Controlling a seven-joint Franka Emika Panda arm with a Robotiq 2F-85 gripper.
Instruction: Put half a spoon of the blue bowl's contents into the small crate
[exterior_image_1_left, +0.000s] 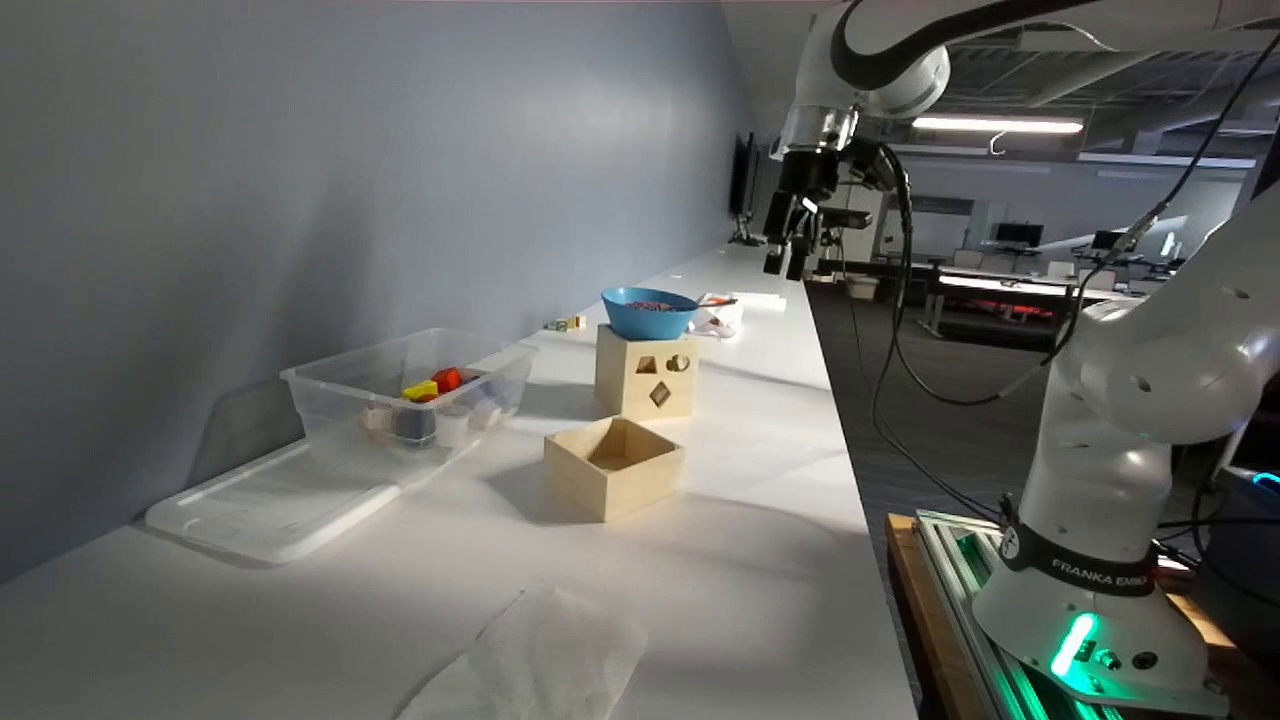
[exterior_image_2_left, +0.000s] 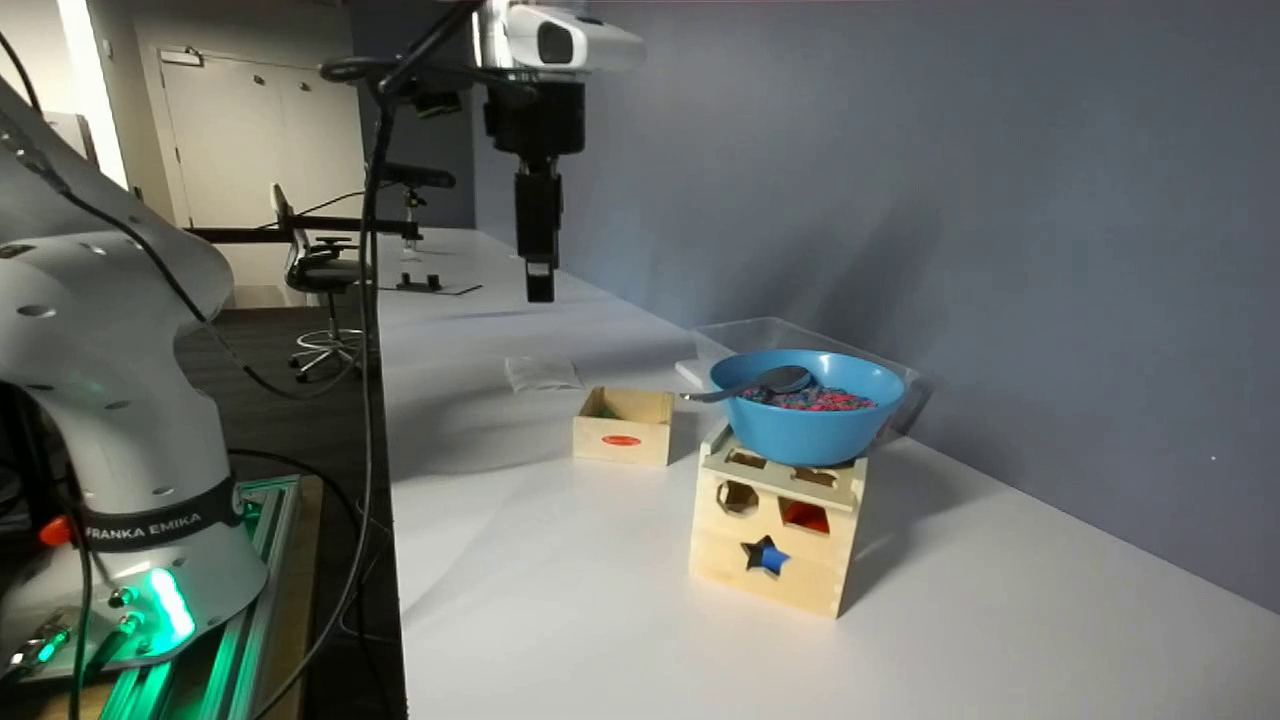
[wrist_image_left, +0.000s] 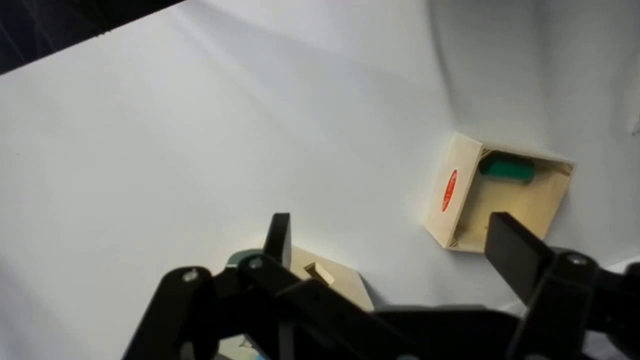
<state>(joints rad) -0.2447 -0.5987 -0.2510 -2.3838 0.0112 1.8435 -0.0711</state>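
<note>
Can see the spoon (exterior_image_2_left: 785, 379) in the blue bowl (exterior_image_2_left: 800, 440) in both exterior views: leans over the rim, with a dark head at the pink-and-blue contents (exterior_image_2_left: 835, 400) and a handle poking out toward the robot's side of the table (exterior_image_1_left: 770, 560). Cannot tell how deep in the contents. Sits, bowl and all, on top of a wooden box with shaped holes (exterior_image_2_left: 722, 540). Well apart from the spoon, up in the air, find the gripper (exterior_image_1_left: 786, 264): hangs above the table, higher than the bowl in both exterior views, with its fingers (wrist_image_left: 512, 255) spread wide and tabletop between them in the wrist view. Near the wooden box, but not touching, find the small crate (wrist_image_left: 464, 155): stands open at the top, holds a green piece (wrist_image_left: 507, 168), carries a red oval mark (wrist_image_left: 449, 191) on one side, is partly covered by a finger in the wrist view. Farther out, along the grey wall (exterior_image_1_left: 450, 150), find a clear tub (exterior_image_1_left: 330, 410) with red and yellow blocks (exterior_image_1_left: 446, 379), and near it a white lid (exterior_image_1_left: 280, 505) flat on the table. Beyond the crate, on the side away from the wooden box, see a thin whitish sheet (exterior_image_2_left: 543, 374).
</note>
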